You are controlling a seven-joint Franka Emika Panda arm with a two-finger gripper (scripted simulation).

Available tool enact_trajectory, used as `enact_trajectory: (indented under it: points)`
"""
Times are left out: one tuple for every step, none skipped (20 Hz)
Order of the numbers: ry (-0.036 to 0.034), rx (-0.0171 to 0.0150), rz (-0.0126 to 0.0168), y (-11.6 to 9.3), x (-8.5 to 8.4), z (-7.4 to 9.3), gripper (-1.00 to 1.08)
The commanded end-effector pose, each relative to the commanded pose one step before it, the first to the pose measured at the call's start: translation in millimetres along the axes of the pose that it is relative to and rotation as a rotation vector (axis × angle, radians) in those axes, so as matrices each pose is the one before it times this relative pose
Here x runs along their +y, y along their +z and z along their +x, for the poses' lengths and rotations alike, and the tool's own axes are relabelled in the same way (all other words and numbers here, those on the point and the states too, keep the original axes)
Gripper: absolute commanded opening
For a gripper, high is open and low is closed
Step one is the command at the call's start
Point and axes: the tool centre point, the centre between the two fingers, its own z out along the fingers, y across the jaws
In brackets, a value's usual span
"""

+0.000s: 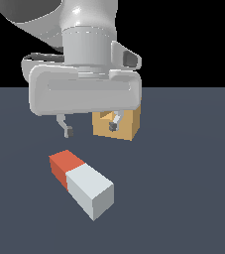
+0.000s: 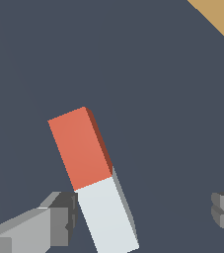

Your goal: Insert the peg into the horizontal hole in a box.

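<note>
The peg (image 1: 82, 182) lies flat on the dark floor, its red-orange end toward the far left and its pale grey-white end toward the camera in the exterior view. It also shows in the wrist view (image 2: 93, 179). The tan box (image 1: 125, 124) stands behind it, partly hidden by the hand; the hole (image 1: 107, 116) shows on its front face. A corner of the box shows in the wrist view (image 2: 221, 19). My gripper (image 1: 91, 129) hangs open and empty above the floor, behind the peg. In the wrist view the gripper (image 2: 145, 212) straddles the peg's white end without touching.
The dark grey-blue floor (image 1: 183, 198) lies all around. The arm's white hand body (image 1: 84, 94) fills the upper middle of the exterior view and hides the box's top.
</note>
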Motion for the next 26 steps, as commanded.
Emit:
enact_trajectory:
  points:
    - [-0.05265, -0.00168, -0.00305, 5.84, -5.14, -7.7, 1.0]
    - [-0.02044, -0.00061, -0.00113, 2.32, -2.01, -3.06, 1.0]
    - [-0.02044, -0.0006, -0.00114, 2.32, -2.0, -3.08, 1.0]
    - [-0.02045, -0.0006, -0.00114, 2.32, -1.99, -3.09, 1.0]
    - [-0.02047, -0.0006, -0.00115, 2.33, -1.98, -3.11, 1.0]
    - [-0.0205, -0.0006, -0.00115, 2.33, -1.96, -3.13, 1.0]
    - [-0.02041, -0.0006, -0.00115, 2.33, -1.94, -3.13, 1.0]
    - [-0.01956, -0.00057, -0.0011, 2.23, -1.86, -3.01, 1.0]
    - [-0.01855, -0.00054, -0.00105, 2.12, -1.77, -2.87, 1.0]
    - [-0.01757, -0.00051, -0.001, 2.01, -1.67, -2.72, 1.0]
    - [-0.01661, -0.00048, -0.00094, 1.9, -1.56, -2.59, 1.0]
    - [-0.01565, -0.00045, -0.00089, 1.79, -1.44, -2.46, 1.0]
    - [-0.01466, -0.00042, -0.00082, 1.68, -1.32, -2.33, 1.0]
    - [-0.01371, -0.00039, -0.00077, 1.57, -1.21, -2.19, 1.0]
    - [-0.01275, -0.00036, -0.00071, 1.46, -1.12, -2.05, 1.0]
    - [-0.01177, -0.00033, -0.00066, 1.35, -1.02, -1.9, 1.0]
    - [-0.01074, -0.0003, -0.0006, 1.23, -0.93, -1.73, 1.0]
    - [-0.00969, -0.00027, -0.00054, 1.11, -0.85, -1.57, 1.0]
    - [-0.00865, -0.00024, -0.00048, 0.99, -0.75, -1.4, 1.0]
    - [-0.0076, -0.00021, -0.00042, 0.87, -0.65, -1.24, 1.0]
    - [-0.00654, -0.00018, -0.00036, 0.75, -0.55, -1.07, 1.0]
    - [-0.00545, -0.00015, -0.0003, 0.63, -0.46, -0.91, 1.0]
    - [-0.00441, -0.00012, -0.00024, 0.5, -0.34, -0.73, 1.0]
    - [-0.00334, -0.00009, -0.00017, 0.38, -0.23, -0.57, 1.0]
    - [-0.00223, -0.00006, -0.00011, 0.25, -0.15, -0.42, 1.0]
    - [-0.0012, -0.00002, -0.00004, 0.13, -0.02, -0.24, 1.0]
